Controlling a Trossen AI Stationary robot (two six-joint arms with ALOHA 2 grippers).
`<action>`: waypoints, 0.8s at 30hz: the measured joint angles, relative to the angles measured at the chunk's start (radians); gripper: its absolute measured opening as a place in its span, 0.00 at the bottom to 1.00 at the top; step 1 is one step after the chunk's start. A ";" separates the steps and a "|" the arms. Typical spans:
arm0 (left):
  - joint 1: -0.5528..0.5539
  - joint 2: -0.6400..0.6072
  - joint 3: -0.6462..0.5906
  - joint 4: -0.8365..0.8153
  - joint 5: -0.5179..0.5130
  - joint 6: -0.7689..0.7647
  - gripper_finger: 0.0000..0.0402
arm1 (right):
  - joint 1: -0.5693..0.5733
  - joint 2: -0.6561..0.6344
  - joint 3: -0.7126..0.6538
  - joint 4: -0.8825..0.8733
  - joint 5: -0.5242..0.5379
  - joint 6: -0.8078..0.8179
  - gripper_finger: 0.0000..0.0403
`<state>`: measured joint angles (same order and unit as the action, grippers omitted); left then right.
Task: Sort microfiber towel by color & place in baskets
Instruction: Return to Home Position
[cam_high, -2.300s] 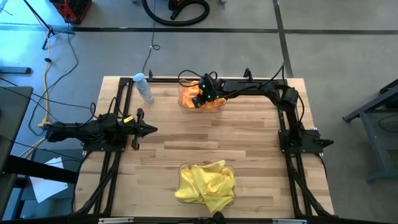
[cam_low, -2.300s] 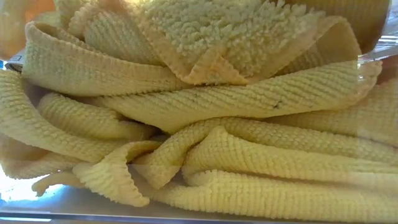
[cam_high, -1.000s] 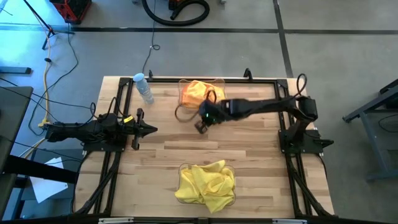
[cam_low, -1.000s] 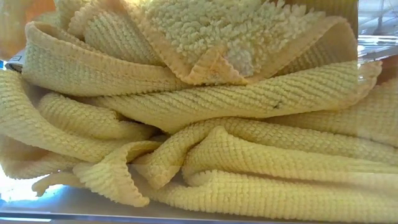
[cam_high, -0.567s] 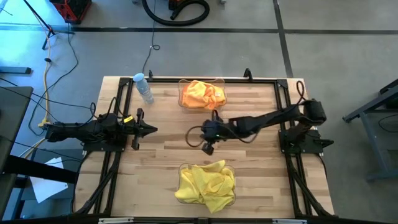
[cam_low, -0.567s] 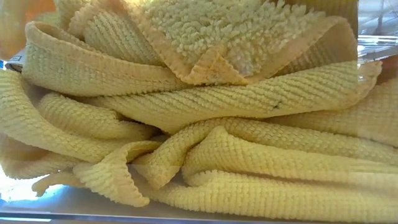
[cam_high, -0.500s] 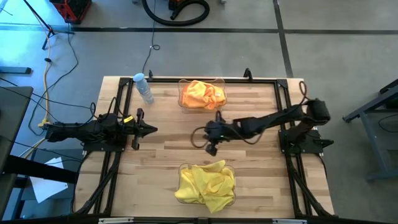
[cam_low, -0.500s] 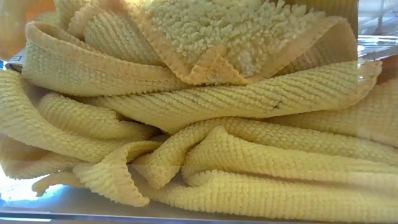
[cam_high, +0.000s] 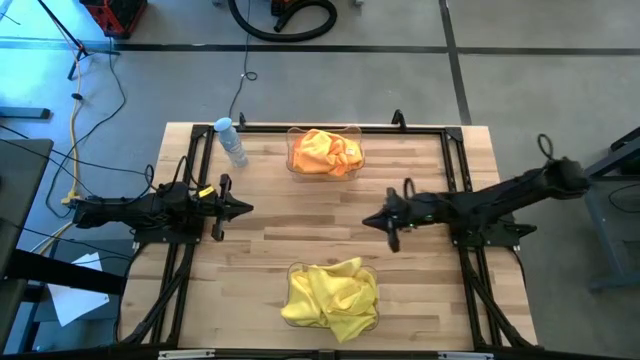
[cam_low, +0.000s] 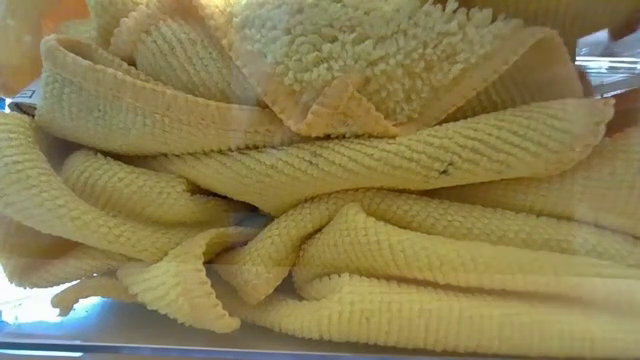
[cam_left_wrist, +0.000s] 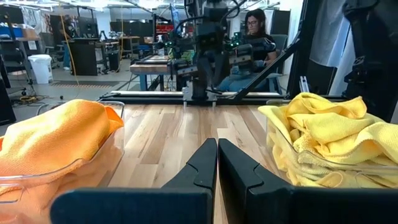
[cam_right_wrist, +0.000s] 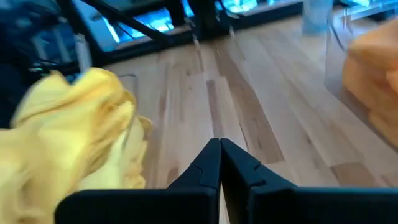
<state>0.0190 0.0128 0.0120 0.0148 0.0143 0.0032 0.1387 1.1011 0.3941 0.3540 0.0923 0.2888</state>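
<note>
right claw (cam_high: 368, 222) closed, over open table (cam_high: 300, 215) | left claw (cam_high: 248, 208) closed, left edge

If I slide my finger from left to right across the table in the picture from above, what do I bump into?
left gripper → basket of orange towels → right gripper. The water bottle lines up with the left gripper and the basket of yellow towels with the orange one, so both are skipped.
</note>
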 joint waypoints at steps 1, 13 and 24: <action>0.000 0.000 0.000 0.000 0.000 0.000 0.01 | 0.004 -0.040 -0.026 0.011 0.000 -0.013 0.00; 0.000 0.000 0.000 0.000 0.000 0.000 0.01 | -0.016 -0.470 -0.270 0.021 -0.062 -0.099 0.00; 0.000 0.000 0.000 0.000 0.000 0.000 0.01 | -0.107 -0.744 -0.353 -0.009 -0.179 -0.106 0.00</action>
<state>0.0191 0.0128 0.0120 0.0151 0.0143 0.0032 0.0322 0.3572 0.0412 0.3453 -0.0867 0.1823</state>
